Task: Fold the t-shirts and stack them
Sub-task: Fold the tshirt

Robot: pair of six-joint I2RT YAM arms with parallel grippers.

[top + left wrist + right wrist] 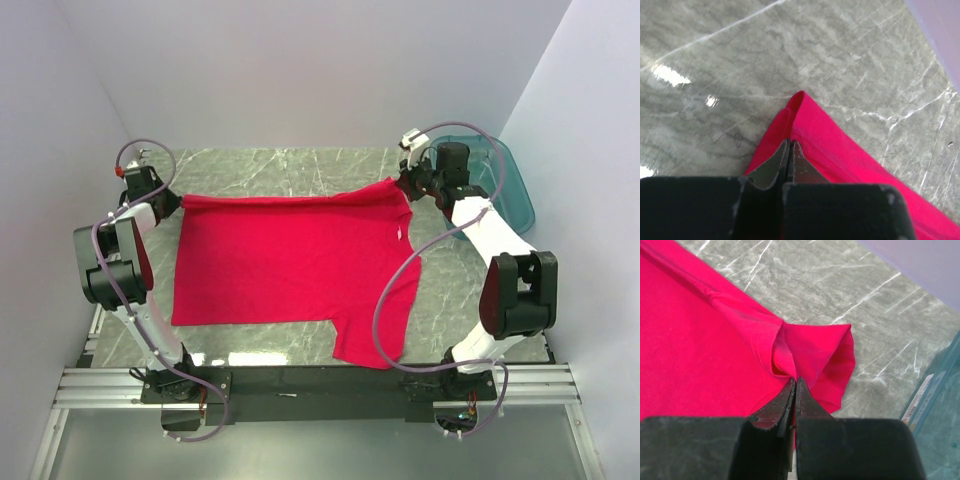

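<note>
On the desk (300,165) lies a soft, floppy red t-shirt (290,260). The left end effector (789,147) and right end effector (794,385) each pinch one of its far corners, which look like good spots to hold.

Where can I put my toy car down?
Bare table runs between the red t-shirt and the back wall, plus a thin strip between its near hem and the front rail. The far right is crowded: teal tub and right arm.

Grey marble tabletop (290,170), pale walls (300,70)
</note>
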